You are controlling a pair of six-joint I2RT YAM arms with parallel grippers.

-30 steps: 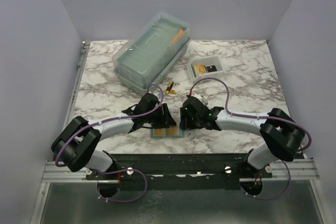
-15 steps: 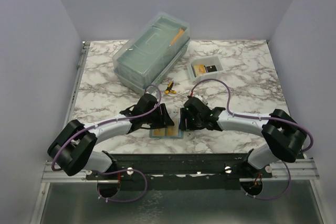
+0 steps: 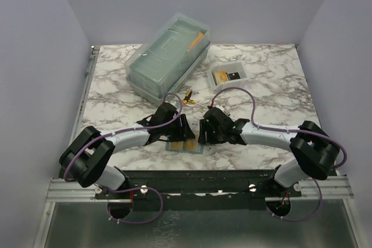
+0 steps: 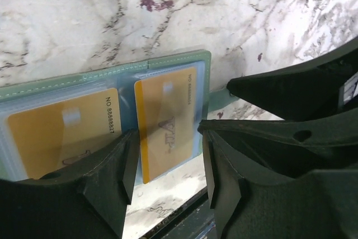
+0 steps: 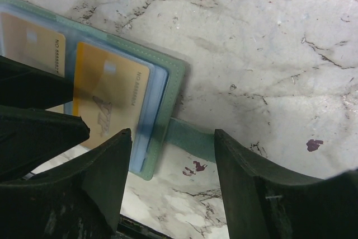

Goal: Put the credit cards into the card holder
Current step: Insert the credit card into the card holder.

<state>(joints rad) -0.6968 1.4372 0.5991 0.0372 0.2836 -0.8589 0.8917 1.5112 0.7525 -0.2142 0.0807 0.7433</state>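
Looking down from above, we see a white counter (image 3: 279,97) streaked with grey marble veins, shut in by plain pale lilac walls (image 3: 261,4) and edged along the near side by a metal rail (image 3: 343,189) that carries both arms. The card holder (image 3: 185,146) lies open and flat close to that near edge, midway between the arms, with its grey-green rim and clear pockets facing up. From the wrist views we make out two gold credit cards (image 4: 165,121) lying side by side in its pockets, and a green strap tab (image 5: 190,135) poking out onto the marble from the edge nearest the right arm. The left claw (image 4: 168,160) hangs low over the holder, jaws parted around the right-hand gold card and gripping nothing; we cannot tell whether its tips touch the pocket. The right claw (image 5: 170,177) hovers just beside the holder's edge, jaws likewise apart and empty, the tab and bare marble showing between them. Farther back, a small white tray (image 3: 231,85) holds another gold card (image 3: 221,76) and a black card (image 3: 233,75). A yellow-handled tool (image 3: 187,97) lies between the tray and a large translucent lidded box (image 3: 168,56) set at an angle toward the back left. Small dark reddish specks dot the marble.
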